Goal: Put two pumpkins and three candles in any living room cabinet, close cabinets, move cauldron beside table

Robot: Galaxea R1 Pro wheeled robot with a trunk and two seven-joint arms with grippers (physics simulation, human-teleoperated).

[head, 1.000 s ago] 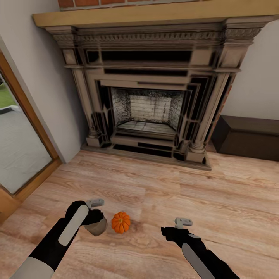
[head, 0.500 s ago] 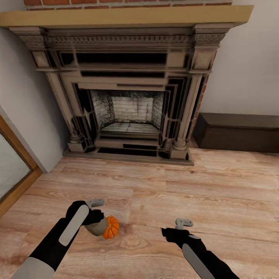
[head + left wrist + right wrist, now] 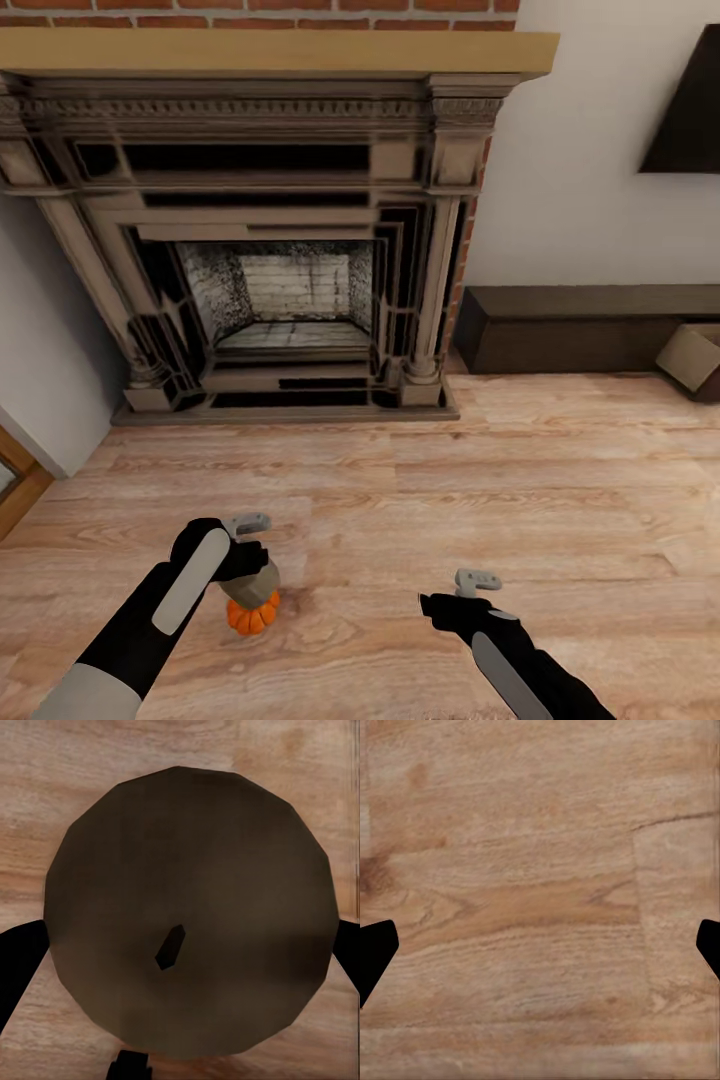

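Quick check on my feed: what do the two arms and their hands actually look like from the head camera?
Both arms are glossy black with a long pale grey panel along the forearm. The left arm turns light grey toward the picture's bottom edge. The left hand and the right hand each carry a small light grey bracket above black fingers, whose tips look dark and angular in the wrist views. No cables or markings are visible.

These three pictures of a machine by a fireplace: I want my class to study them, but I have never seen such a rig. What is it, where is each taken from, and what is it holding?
It is a simulated two-armed robot on wheels. The large picture comes from a camera on its head, looking down over both arms at a wooden floor, with a fireplace and a long dark cabinet by the wall.

The other two come from cameras near each gripper. The left gripper is closed on a stubby grey-tan candle, seen end-on. In the head view, an orange pumpkin shows just beneath it. The right gripper is open, with floorboards beyond it.
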